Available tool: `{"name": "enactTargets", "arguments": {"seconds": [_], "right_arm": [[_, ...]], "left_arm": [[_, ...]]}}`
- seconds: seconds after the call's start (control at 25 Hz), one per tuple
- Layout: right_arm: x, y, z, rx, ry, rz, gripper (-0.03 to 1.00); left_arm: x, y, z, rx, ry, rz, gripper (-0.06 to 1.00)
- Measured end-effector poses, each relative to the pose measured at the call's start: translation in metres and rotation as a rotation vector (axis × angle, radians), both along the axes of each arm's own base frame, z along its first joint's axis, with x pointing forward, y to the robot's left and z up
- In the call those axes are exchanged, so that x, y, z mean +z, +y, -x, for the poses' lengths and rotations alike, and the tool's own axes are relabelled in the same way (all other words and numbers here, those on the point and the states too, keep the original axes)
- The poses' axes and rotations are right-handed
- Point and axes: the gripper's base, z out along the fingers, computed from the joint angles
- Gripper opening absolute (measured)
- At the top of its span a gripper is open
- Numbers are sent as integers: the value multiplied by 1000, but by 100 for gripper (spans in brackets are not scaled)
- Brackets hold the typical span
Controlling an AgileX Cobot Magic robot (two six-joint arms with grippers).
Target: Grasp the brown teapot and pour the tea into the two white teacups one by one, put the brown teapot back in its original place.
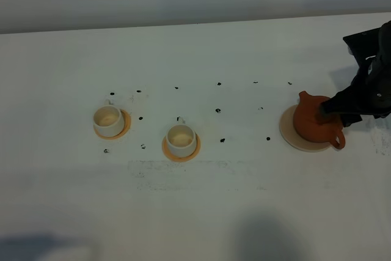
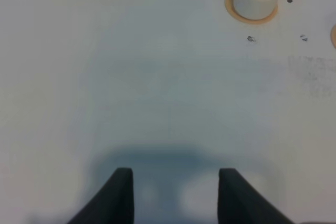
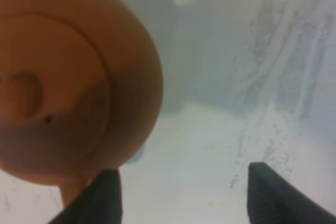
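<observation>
Brown teapot sits on its disc at three o'clock, right gripper wide and empty beside it; grasping stage, next needs jaws round the five-o'clock handle.

Soft, even light, pale washed-out table, dim shadows along its near edge, teapot blurred close-up

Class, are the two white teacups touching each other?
Apart. The exterior high view shows bare table between the left teacup and the right teacup.
</observation>
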Motion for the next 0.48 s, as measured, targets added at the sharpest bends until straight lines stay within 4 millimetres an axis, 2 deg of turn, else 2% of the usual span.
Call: {"name": "enactTargets", "arguments": {"seconds": [0.32, 0.48], "right_arm": [[-1, -8, 3, -13, 30, 18, 53], [-11, -7, 9, -19, 33, -1, 53]], "left_arm": [[0, 0, 0, 0, 0, 0, 38], [0, 0, 0, 1, 0, 1, 38]]}}
